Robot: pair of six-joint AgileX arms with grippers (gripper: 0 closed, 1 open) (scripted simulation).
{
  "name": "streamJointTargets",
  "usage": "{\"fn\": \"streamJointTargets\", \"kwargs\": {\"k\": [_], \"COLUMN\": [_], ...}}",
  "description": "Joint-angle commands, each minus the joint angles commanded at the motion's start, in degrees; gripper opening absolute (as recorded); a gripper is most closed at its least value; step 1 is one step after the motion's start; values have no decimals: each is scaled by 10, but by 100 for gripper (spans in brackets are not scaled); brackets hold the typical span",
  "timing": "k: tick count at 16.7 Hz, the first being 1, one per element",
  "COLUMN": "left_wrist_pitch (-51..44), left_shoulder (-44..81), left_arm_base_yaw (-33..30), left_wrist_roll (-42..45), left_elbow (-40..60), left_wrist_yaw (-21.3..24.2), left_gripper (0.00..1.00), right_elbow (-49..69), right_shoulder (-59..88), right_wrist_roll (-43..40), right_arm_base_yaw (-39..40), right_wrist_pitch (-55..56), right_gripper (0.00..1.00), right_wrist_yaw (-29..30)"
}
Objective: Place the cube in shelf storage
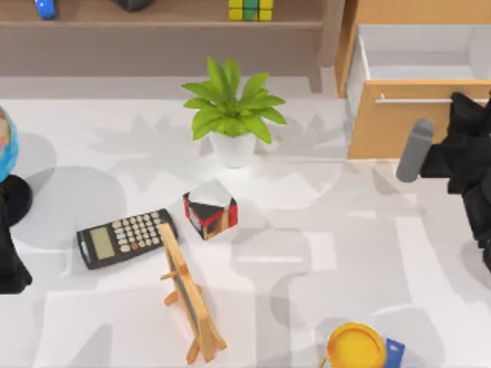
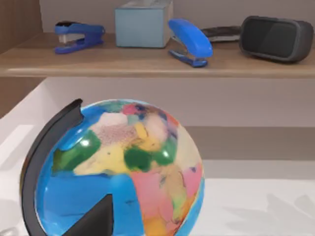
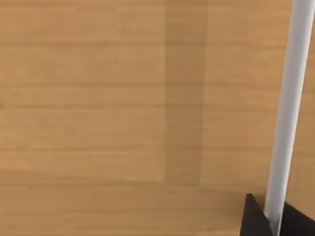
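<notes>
The cube (image 1: 251,9) already sits on the shelf (image 1: 153,23) — my right gripper (image 3: 268,216) pinches the drawer handle (image 3: 288,113), so pushing the drawer shut comes next.

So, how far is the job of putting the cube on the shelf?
It looks done: the cube already sits on the shelf storage at the top view's upper edge. Nothing is visibly in hand. The right end effector is at the drawer's bar handle; the left arm is parked beside the globe.
</notes>
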Motion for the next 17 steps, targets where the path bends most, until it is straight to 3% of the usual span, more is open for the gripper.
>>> {"fn": "streamJointTargets", "kwargs": {"k": [10,17], "left_wrist_pitch": [0,0], "left_shoulder": [0,0], "left_arm_base_yaw": [0,0], "left_wrist_roll": [0,0], "left_elbow": [0,0], "left_wrist_yaw": [0,0], "left_gripper": [100,100], "right_elbow": [134,144], "right_shoulder": [55,58], "right_wrist_roll": [-1,0], "right_arm_base_yaw": [-24,-23], "right_wrist_pitch": [-81,-90], "right_gripper": [0,0], "right_wrist_yaw": [-24,-25]}}
